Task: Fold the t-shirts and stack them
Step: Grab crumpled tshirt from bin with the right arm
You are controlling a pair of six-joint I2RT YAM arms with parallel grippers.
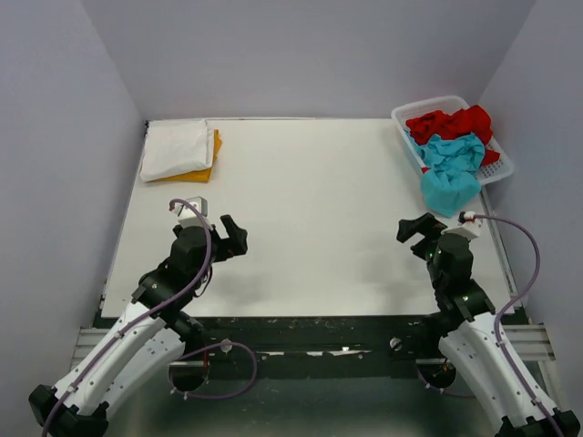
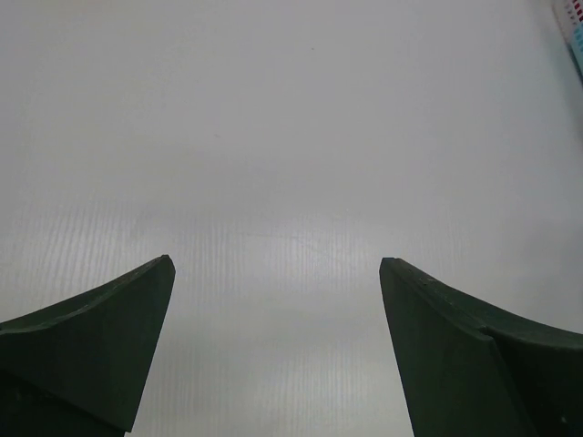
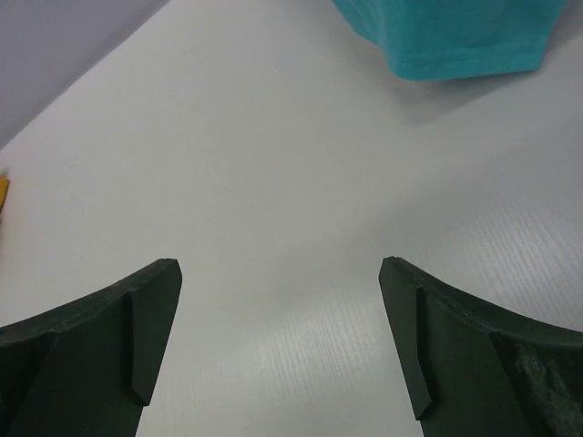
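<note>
Turquoise t-shirt spills over the near rim of the white slatted basket at the desk's two o'clock, next to crumpled red t-shirts. The right gripper, the nearer one, would do best to pinch the hanging hem and draw it onto bare desk. Both it and the left gripper are spread wide, empty and touching nothing.

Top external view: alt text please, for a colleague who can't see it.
A crumpled turquoise cloth t-shirt spills from a white slatted plastic basket of red t-shirts at far right of the white table. A folded white t-shirt lies on an orange one at far left. The left end effector and right end effector hover open, empty.
</note>
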